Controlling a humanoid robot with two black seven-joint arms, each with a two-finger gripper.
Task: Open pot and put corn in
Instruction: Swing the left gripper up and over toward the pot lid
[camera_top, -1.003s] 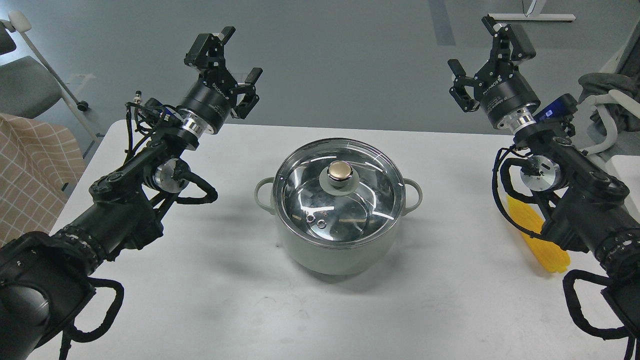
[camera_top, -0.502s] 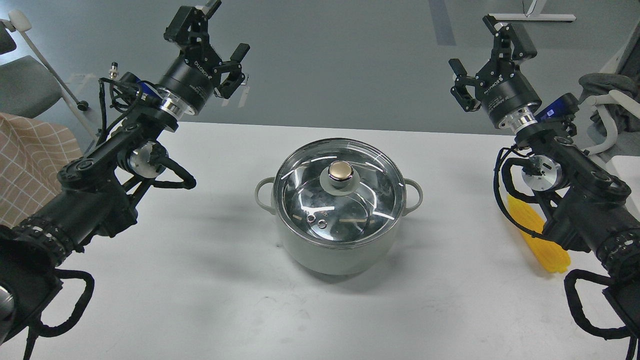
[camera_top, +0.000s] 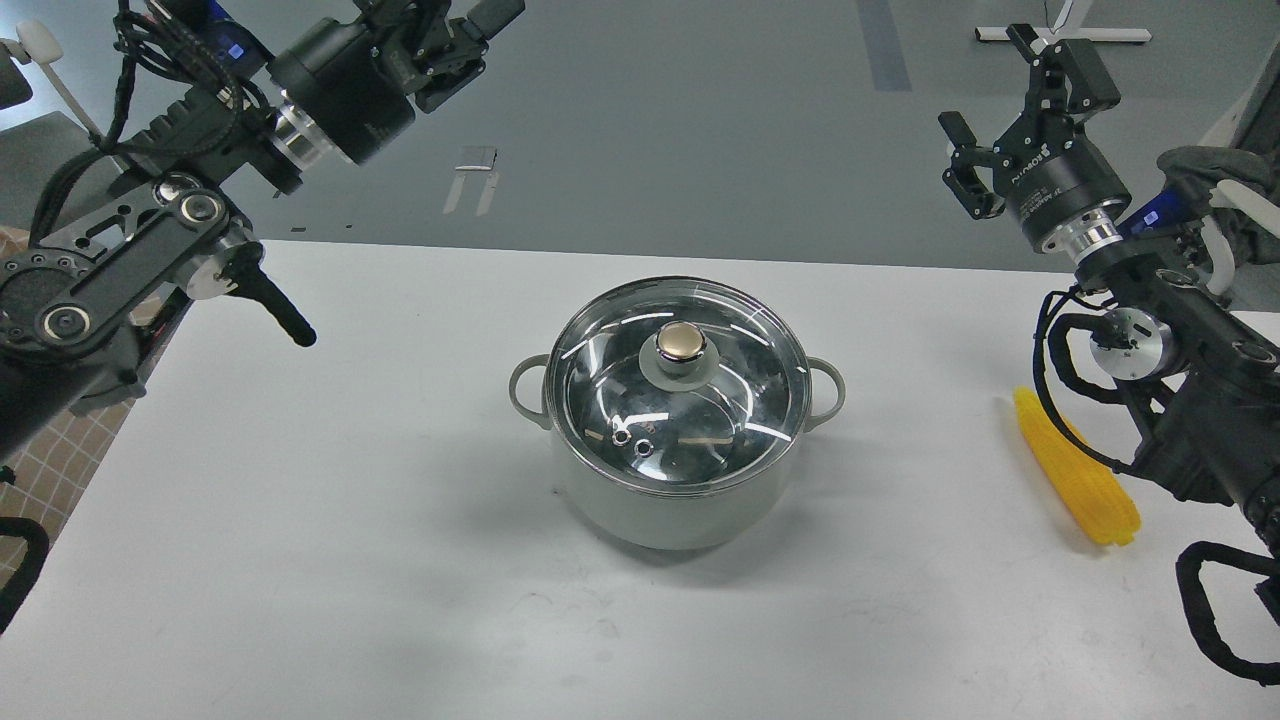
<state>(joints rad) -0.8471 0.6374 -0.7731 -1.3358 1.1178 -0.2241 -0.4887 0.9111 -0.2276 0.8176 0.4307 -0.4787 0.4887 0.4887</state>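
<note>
The pale grey-green pot (camera_top: 672, 505) stands at the middle of the white table (camera_top: 380, 520). Its glass lid (camera_top: 740, 400) with a gold knob (camera_top: 681, 342) sits shut on it. The yellow corn (camera_top: 1085, 485) lies on the table at the right, partly behind my right arm. My left gripper (camera_top: 455, 25) is high at the top left, far from the pot, partly cut off by the top edge; its fingers look spread and empty. My right gripper (camera_top: 1005, 90) is open and empty, raised at the upper right, beyond the corn.
A checked cloth (camera_top: 55, 455) hangs off the table's left edge. A grey chair (camera_top: 25, 60) stands at the far left. A white frame with grey fabric (camera_top: 1215, 175) stands at the right. Grey floor lies beyond the table's far edge.
My left arm has lifted and swung up, its gripper now at the top edge. My right arm has shifted a little to the right. Pot, lid and corn have not moved.
</note>
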